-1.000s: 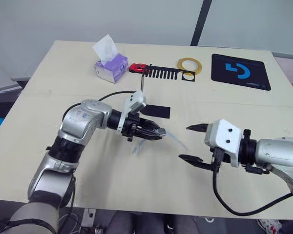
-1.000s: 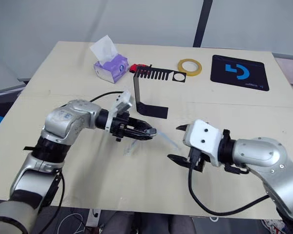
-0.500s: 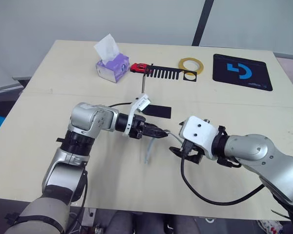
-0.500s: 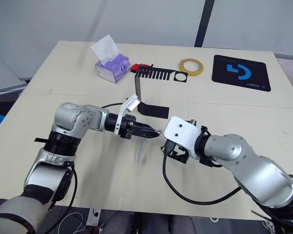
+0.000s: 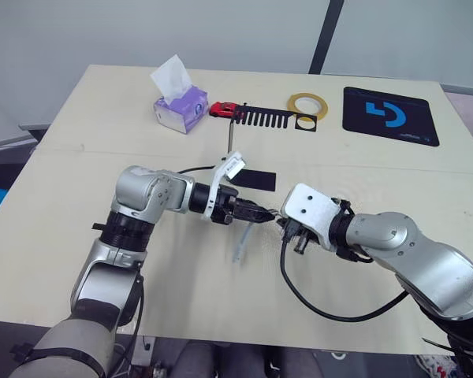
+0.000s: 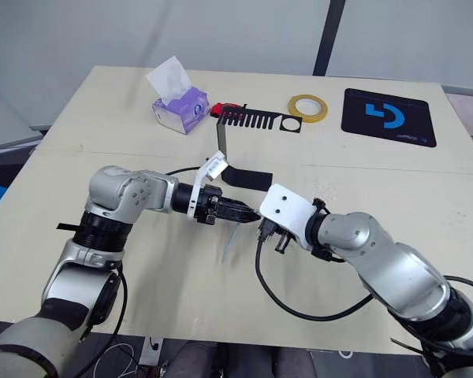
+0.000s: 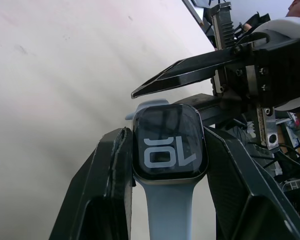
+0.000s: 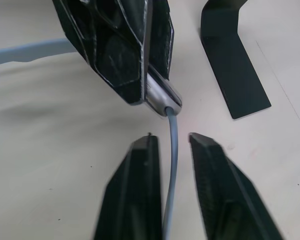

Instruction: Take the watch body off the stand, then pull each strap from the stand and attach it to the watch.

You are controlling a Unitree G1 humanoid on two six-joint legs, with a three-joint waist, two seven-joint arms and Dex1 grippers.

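Note:
My left gripper [image 5: 260,213] is shut on the watch body [image 7: 170,145], a grey-rimmed case with a black screen and white digits, held just above the table's middle. One pale blue-grey strap [image 5: 240,244] hangs from the case toward the table. A second strap [image 8: 171,165] runs from the case's other end between the fingers of my right gripper [image 5: 286,224]. Those fingers stand close on either side of it, with a thin gap showing. The black stand [image 5: 252,179] is behind the grippers, its comb-toothed bar [image 5: 264,118] further back.
A purple tissue box [image 5: 179,106], a red toy car [image 5: 223,109], a yellow tape ring [image 5: 307,104] and a black mat with a blue logo [image 5: 389,115] lie along the back of the table. The stand's foot [image 8: 235,75] is near both grippers.
My right gripper has moved left up to the left gripper, and its fingers have narrowed from wide open around the strap. The left gripper shifted slightly right with the watch.

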